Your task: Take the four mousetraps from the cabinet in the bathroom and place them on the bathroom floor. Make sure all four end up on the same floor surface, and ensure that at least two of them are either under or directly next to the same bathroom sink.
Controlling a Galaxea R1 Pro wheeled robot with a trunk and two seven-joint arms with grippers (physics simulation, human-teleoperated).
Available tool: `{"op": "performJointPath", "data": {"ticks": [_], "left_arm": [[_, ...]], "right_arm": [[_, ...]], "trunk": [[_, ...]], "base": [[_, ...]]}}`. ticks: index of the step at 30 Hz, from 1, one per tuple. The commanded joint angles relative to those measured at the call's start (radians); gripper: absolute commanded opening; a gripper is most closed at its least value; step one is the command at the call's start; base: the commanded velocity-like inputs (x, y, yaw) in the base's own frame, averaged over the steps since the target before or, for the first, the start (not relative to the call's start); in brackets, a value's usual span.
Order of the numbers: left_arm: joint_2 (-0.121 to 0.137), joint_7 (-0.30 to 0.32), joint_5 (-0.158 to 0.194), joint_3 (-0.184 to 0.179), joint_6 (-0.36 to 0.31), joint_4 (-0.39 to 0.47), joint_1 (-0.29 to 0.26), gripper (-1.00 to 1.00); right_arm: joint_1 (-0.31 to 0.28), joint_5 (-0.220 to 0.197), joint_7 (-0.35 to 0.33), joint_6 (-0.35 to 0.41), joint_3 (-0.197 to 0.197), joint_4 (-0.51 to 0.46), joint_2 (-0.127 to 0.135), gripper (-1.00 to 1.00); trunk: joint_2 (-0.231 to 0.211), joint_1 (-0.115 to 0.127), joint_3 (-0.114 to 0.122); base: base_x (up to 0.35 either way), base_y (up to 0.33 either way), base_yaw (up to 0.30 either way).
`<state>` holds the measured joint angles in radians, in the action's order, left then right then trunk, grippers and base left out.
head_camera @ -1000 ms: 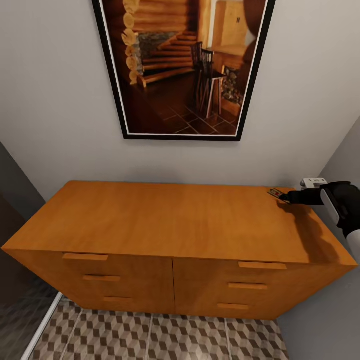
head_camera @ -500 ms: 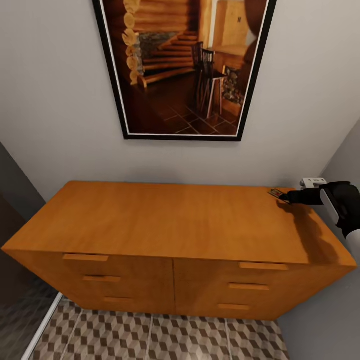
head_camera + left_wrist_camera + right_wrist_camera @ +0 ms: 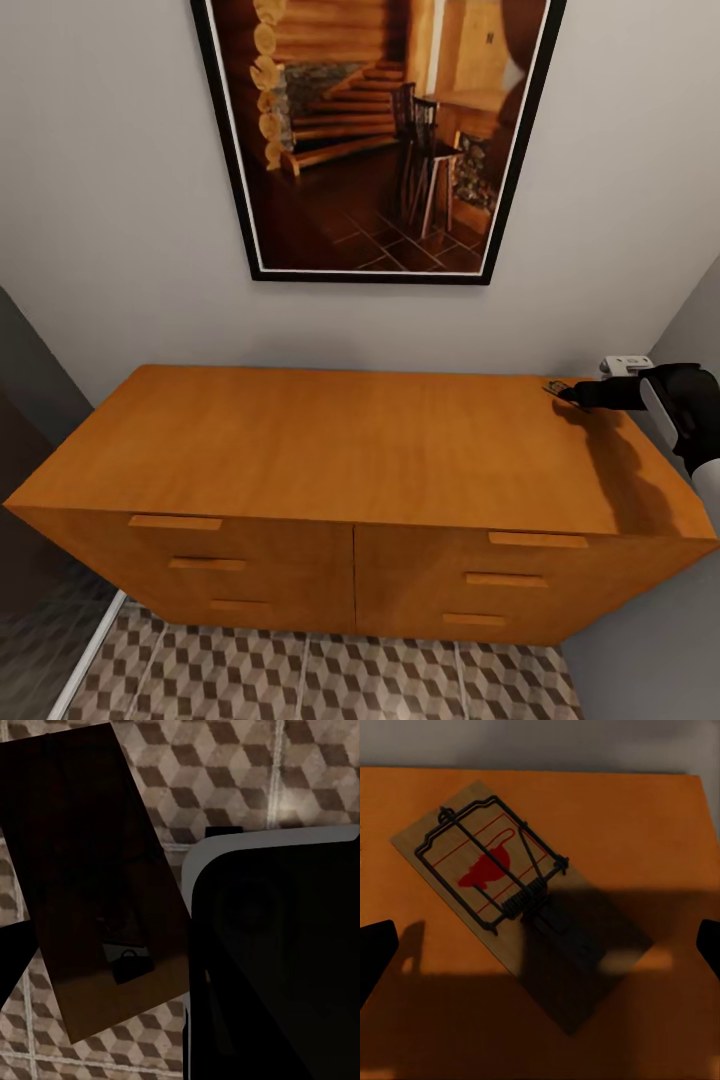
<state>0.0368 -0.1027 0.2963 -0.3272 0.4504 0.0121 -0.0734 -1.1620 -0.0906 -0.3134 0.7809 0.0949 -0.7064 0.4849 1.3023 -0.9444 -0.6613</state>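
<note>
Mousetrap [image 3: 521, 922]: flat wooden plate with black wire spring and bar, red mouse print; it lies flat and askew on my cabinet top, at the far right back corner [image 3: 553, 389].
Cabinet [image 3: 340, 450]: orange-brown, low and wide, all drawers shut.
Floor [image 3: 330, 680]: cube-patterned tiles below the cabinet.

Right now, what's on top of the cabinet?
One mousetrap lies flat at the far right corner of the cabinet top. The right end effector sits over it, fingertips spread either side, shading its near half. Drawers are shut, so their contents can't be seen.
</note>
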Motion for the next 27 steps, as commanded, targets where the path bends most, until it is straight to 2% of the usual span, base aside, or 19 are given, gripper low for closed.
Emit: {"op": "performJointPath", "data": {"ticks": [1,27], "left_arm": [[0.0,-0.005,0.004,-0.009,0.002,0.0,0.0,-1.0],[0.0,-0.005,0.004,-0.009,0.002,0.0,0.0,-1.0]], "right_arm": [[-0.001,-0.009,0.003,0.005,0.005,-0.001,0.001,1.0],[0.0,-0.01,-0.003,0.003,0.005,-0.001,0.003,1.0]], "trunk": [[0.0,0.0,-0.001],[0.0,0.0,-0.011]], "base": [[0.002,0.002,0.0],[0.0,0.0,0.0]]}}
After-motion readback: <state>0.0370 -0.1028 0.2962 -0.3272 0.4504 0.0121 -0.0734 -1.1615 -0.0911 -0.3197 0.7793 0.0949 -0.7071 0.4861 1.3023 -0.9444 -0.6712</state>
